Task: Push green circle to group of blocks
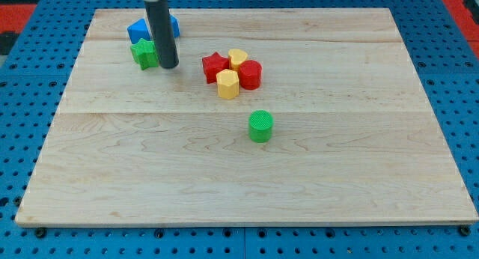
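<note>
The green circle (260, 126) stands alone near the middle of the wooden board (247, 177). Above it and a little to the left sits a tight group: a red star (215, 66), a yellow heart (238, 59), a red circle (251, 74) and a yellow hexagon (227, 84). My tip (168, 66) rests on the board at the view's upper left, just right of a green star (144, 54) and well left of the group. It is far from the green circle.
Blue blocks (139, 31) lie at the upper left behind the rod, one partly hidden by it, touching the green star. The board lies on a blue pegboard table (22, 102).
</note>
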{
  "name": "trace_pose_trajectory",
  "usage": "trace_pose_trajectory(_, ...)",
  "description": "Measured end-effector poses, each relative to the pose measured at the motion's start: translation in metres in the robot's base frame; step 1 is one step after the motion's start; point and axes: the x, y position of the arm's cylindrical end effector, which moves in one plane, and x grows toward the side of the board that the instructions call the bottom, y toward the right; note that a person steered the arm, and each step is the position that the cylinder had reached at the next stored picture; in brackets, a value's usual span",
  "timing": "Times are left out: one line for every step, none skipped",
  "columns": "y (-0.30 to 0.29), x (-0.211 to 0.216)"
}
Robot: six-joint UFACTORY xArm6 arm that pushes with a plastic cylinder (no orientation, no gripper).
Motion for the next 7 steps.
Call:
trace_pose_trajectory(-0.060, -0.003)
trace_pose_trajectory(-0.042, -0.039)
trace_pose_trajectory(-0.043, -0.051)
trace_pose_trajectory(-0.046, 0.021)
trace_pose_trajectory(-0.017, 0.126)
trace_pose_trajectory(0.084, 0.186)
trace_pose_trajectory(0.166, 0.180)
